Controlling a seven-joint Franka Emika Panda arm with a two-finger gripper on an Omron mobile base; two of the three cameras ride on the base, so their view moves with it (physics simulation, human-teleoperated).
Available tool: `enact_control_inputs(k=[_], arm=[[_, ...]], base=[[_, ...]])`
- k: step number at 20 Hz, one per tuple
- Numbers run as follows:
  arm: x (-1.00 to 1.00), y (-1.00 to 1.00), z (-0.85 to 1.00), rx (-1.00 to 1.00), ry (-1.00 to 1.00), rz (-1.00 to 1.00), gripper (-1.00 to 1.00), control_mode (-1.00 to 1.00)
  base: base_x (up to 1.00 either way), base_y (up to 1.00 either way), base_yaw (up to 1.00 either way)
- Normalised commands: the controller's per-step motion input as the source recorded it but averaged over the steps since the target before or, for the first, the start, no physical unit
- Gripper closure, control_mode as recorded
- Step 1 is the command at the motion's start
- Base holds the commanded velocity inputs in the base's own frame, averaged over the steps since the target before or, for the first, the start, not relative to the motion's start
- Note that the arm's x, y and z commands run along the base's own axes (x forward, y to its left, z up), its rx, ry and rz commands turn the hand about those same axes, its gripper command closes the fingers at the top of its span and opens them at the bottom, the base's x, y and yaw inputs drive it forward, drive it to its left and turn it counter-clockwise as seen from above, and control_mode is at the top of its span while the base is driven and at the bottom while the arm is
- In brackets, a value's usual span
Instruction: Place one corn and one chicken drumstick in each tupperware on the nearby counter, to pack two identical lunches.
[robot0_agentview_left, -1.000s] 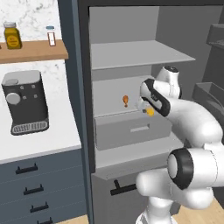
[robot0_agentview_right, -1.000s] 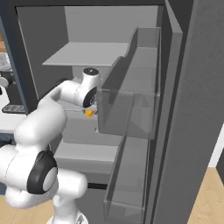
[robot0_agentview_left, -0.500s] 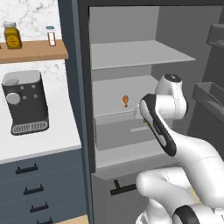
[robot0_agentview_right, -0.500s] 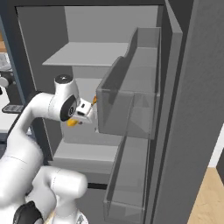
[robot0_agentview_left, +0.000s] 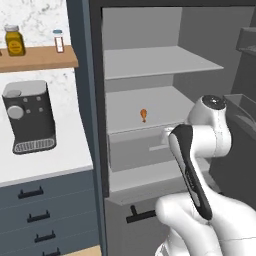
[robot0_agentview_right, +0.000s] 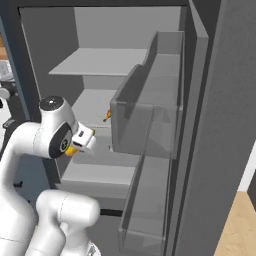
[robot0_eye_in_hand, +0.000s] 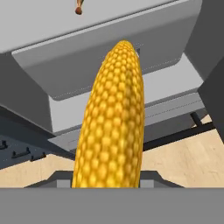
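Withdrawn from the fridge shelf since a second ago, the gripper sits left of centre in the right base view, jaws clenched on a corn; a drumstick stays on the shelf.

- A chicken drumstick is lying on the middle shelf of the open fridge, above a closed grey drawer.
- The white arm is rising at lower right, covering the drawer's right end.
- A dark coffee machine is standing on the white worktop.
- What is probably a honey jar and a small bottle are sitting on the wooden wall shelf.
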Motion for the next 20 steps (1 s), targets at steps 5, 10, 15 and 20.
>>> enact_control_inputs(k=[5,10,15,20], arm=[[0.00,0.00,0.00,0.00,0.00,0.00,1.00,1.00],[0.00,0.00,0.00,0.00,0.00,0.00,1.00,1.00],[0.00,0.00,0.00,0.00,0.00,0.00,1.00,1.00],[0.00,0.00,0.00,0.00,0.00,0.00,1.00,1.00]], base=[[-0.32,0.49,0.11],[-0.08,0.90,0.11],[0.00,1.00,0.10],[0.20,1.00,0.04]])
